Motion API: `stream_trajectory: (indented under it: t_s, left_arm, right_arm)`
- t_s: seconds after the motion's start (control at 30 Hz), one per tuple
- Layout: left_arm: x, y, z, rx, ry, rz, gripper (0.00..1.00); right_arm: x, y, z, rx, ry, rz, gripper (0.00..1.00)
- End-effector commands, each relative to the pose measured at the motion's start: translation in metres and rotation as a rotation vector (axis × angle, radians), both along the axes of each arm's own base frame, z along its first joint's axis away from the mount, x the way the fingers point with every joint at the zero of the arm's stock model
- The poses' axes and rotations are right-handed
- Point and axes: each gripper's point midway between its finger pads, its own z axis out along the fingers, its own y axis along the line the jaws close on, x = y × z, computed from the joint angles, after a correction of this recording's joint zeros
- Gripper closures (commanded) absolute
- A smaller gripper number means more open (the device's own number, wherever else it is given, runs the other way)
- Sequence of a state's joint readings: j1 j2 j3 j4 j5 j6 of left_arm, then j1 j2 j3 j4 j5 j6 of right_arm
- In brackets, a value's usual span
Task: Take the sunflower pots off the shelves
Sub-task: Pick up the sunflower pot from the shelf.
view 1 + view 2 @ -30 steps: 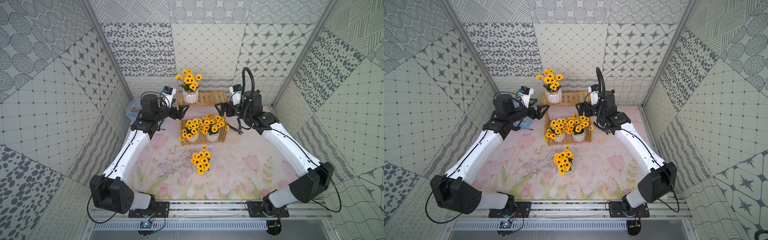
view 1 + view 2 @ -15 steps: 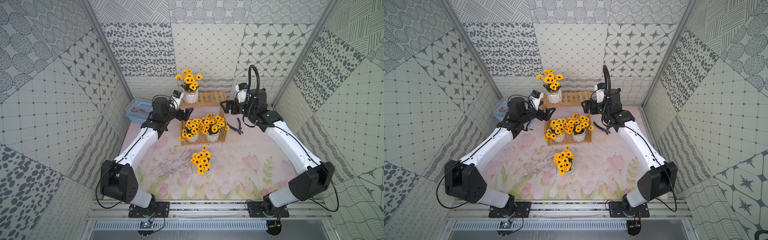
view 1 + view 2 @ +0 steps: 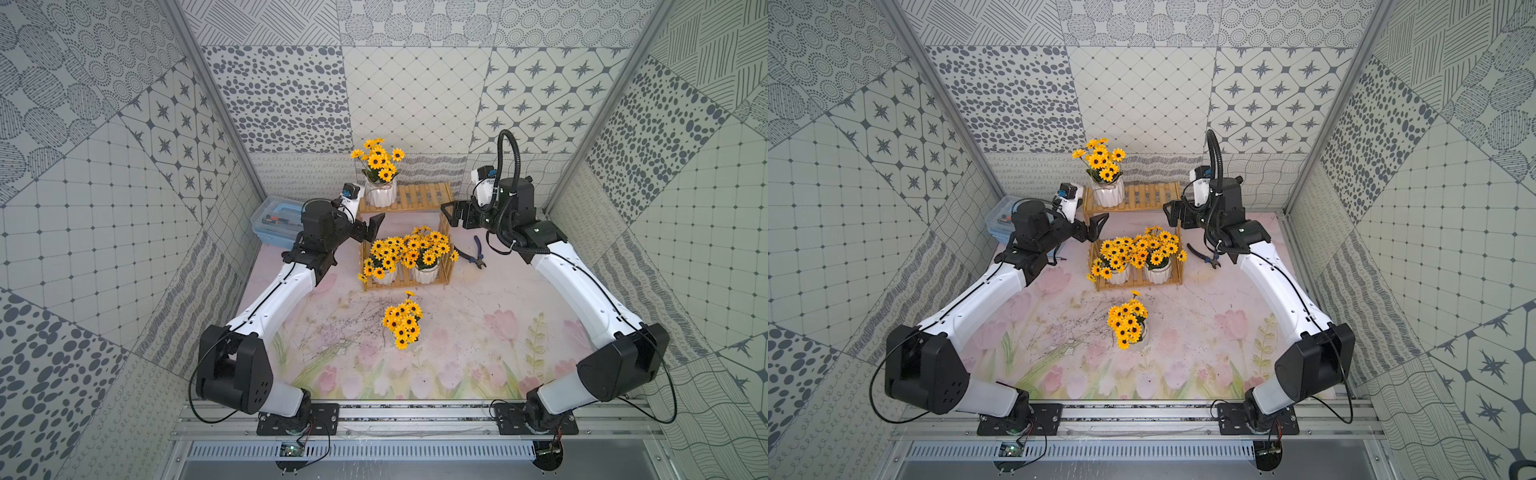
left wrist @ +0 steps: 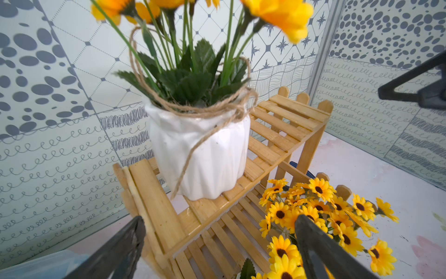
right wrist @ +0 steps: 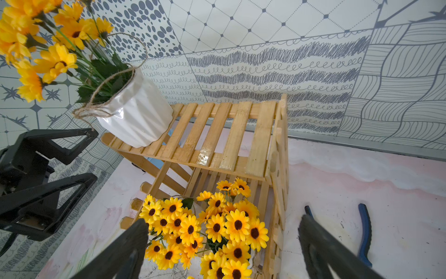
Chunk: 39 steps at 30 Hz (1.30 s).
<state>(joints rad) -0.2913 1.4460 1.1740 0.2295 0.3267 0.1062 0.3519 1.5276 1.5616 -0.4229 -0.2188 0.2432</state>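
Sunflower pots (image 3: 380, 193) upright, 3 on the shelves (image 3: 419, 197), 1 off; left gripper (image 3: 372, 226) and right gripper (image 3: 448, 215) wide-jawed, empty.

Top views high, looking down, both wrist views close (sharing the shelves (image 4: 277, 125))

I see one sunflower pot (image 3: 380, 194) on the shelves (image 3: 419, 196), at the top tier's 9 o'clock end, two more pots (image 3: 426, 273) on the lower tier, and a fourth pot (image 3: 402, 325) on the surface (image 3: 478, 332) at 6 o'clock. My left gripper (image 3: 372, 227) flanks the shelves at 9 o'clock, my right gripper (image 3: 450, 214) at 3.
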Motion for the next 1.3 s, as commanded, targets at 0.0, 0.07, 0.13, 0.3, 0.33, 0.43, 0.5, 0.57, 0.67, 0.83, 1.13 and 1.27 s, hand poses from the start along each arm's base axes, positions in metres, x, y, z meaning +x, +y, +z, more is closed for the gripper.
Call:
stream_trajectory:
  t_s: [0.0, 0.07, 0.13, 0.3, 0.33, 0.43, 0.5, 0.57, 0.67, 0.83, 1.13, 1.27]
  left_arm:
    - [-0.007, 0.010, 0.041, -0.011, -0.165, 0.040, 0.03]
    - [-0.009, 0.010, 0.044, -0.021, -0.179, 0.042, 0.03]
    - [-0.006, 0.008, 0.044, -0.020, -0.184, 0.031, 0.03]
    - [0.001, -0.004, 0.042, -0.039, -0.215, -0.024, 0.03]
    - [0.003, -0.005, 0.043, -0.044, -0.223, -0.025, 0.03]
    - [0.009, -0.008, 0.042, -0.045, -0.226, -0.031, 0.03]
    - [0.012, -0.010, 0.044, -0.045, -0.231, -0.042, 0.03]
    - [0.014, -0.012, 0.048, -0.047, -0.239, -0.049, 0.03]
    - [0.020, -0.013, 0.052, -0.053, -0.245, -0.043, 0.03]
    - [0.030, -0.014, 0.048, -0.043, -0.237, -0.032, 0.03]
    - [0.046, -0.016, 0.044, -0.070, -0.234, -0.015, 0.03]
    - [0.049, -0.020, 0.045, -0.084, -0.240, -0.030, 0.03]
  right_arm:
    - [0.004, 0.002, -0.008, -0.012, -0.001, 0.015, 0.02]
    - [0.004, 0.002, -0.008, -0.015, -0.003, 0.014, 0.02]
    - [0.004, 0.001, -0.008, -0.016, -0.005, 0.012, 0.02]
    - [0.003, -0.002, -0.006, -0.021, -0.010, 0.008, 0.02]
    - [0.003, -0.003, -0.006, -0.020, -0.010, 0.008, 0.02]
    - [0.002, -0.006, -0.006, -0.024, -0.013, 0.002, 0.02]
    - [0.002, -0.008, -0.005, -0.025, -0.015, -0.003, 0.02]
    - [0.002, -0.010, -0.006, -0.024, -0.013, -0.009, 0.02]
    - [0.001, -0.010, -0.009, -0.021, -0.005, -0.007, 0.02]
    - [-0.002, -0.012, -0.007, -0.022, -0.012, -0.010, 0.02]
    - [-0.004, -0.016, -0.006, -0.027, -0.016, -0.017, 0.02]
    - [-0.003, -0.017, -0.007, -0.025, -0.014, -0.017, 0.02]
